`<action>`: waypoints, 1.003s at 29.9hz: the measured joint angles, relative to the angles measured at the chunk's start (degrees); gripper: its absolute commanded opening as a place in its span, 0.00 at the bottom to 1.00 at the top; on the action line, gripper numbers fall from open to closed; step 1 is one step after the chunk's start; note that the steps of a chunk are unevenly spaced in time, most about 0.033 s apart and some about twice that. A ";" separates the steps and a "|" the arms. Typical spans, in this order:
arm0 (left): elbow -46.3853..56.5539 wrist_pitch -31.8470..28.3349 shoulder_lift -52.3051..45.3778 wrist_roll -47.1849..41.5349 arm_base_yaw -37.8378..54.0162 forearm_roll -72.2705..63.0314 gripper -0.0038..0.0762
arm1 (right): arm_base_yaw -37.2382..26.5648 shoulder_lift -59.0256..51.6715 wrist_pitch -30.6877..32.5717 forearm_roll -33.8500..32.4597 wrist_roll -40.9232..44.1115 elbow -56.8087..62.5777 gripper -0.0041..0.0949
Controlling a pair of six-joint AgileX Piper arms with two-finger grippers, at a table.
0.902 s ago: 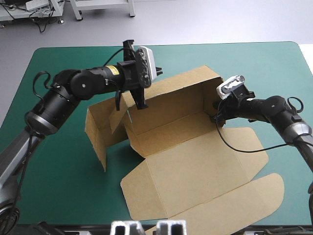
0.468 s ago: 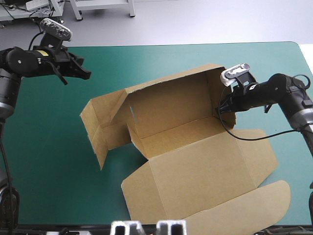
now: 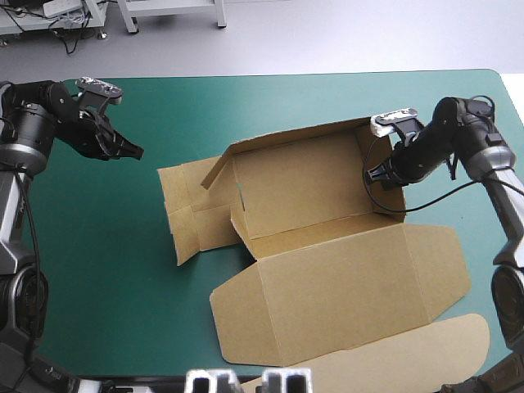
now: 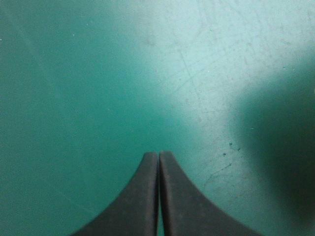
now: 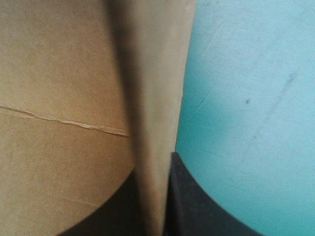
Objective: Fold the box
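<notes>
The brown box lies mid-table with its back wall and right end wall raised. Its left end flaps lie nearly flat on the teal-green cover. My right gripper is at the box's right end, shut on the upright end wall. In the right wrist view that wall runs edge-on between the fingers of the right gripper. My left gripper hovers near the table's left side, well away from the box. It is shut with only cover ahead of it, as the left wrist view shows for the left gripper.
The box's wide lid panel lies flat toward the table's front edge. Its rounded tuck flap reaches that edge at the front right. The table's right edge is close behind my right arm.
My left arm has pulled back from the box's left end to the table's left side. The left flaps have dropped flatter and the box has shifted slightly right. My right gripper keeps its hold.
</notes>
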 measured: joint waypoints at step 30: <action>0.00 -1.42 1.28 -3.60 0.00 -3.59 0.03 | 0.00 12.74 2.32 1.34 1.67 -21.57 0.84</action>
